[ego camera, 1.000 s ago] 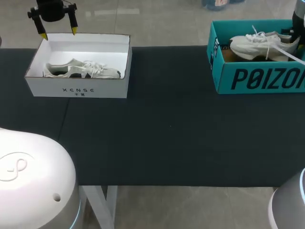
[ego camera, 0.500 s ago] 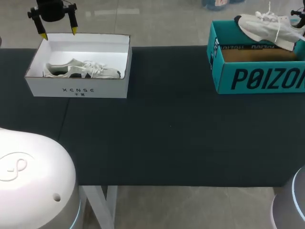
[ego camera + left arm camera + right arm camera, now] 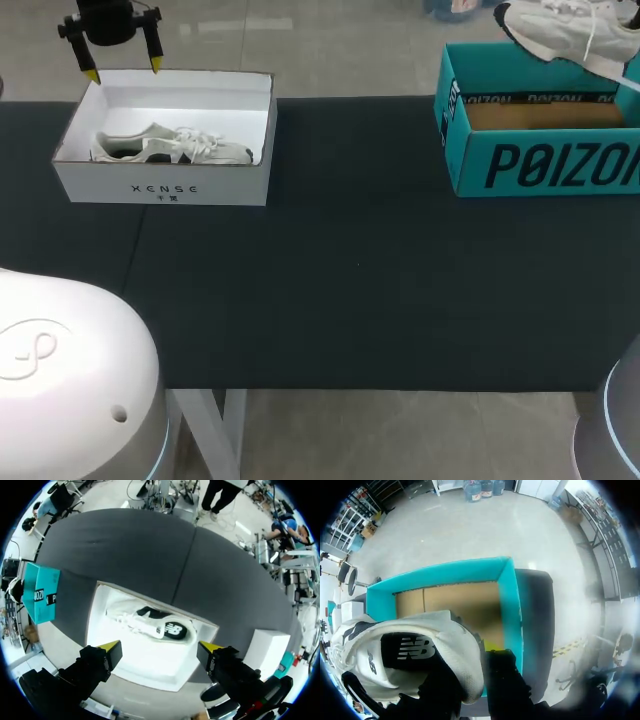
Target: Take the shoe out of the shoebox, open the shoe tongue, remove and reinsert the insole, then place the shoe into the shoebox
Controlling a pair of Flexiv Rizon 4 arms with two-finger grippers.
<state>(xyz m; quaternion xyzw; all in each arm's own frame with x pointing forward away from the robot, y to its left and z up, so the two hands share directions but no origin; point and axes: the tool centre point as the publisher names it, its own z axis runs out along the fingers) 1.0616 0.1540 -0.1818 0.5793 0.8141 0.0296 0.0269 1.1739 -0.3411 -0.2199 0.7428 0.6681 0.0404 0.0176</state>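
**Shoe hanging over the teal shoebox**

The right claw is squeezing the shoe by its heel, high above the teal shoebox. Only a small bit is being pinched, so it may be slipping, or its dangling laces may be catching the box edge. The left claw is waiting wide open, holding nothing, over the white box. The dark bench is looking soft.

Two open shoeboxes stand on the dark counter: one white cardboard shoebox at its far left corner and one teal cardboard shoebox at its far right corner. Two lace-up sneakers are in view: one white sneaker with dark patches lying inside the white box, and one off-white sneaker in the air above the teal box.
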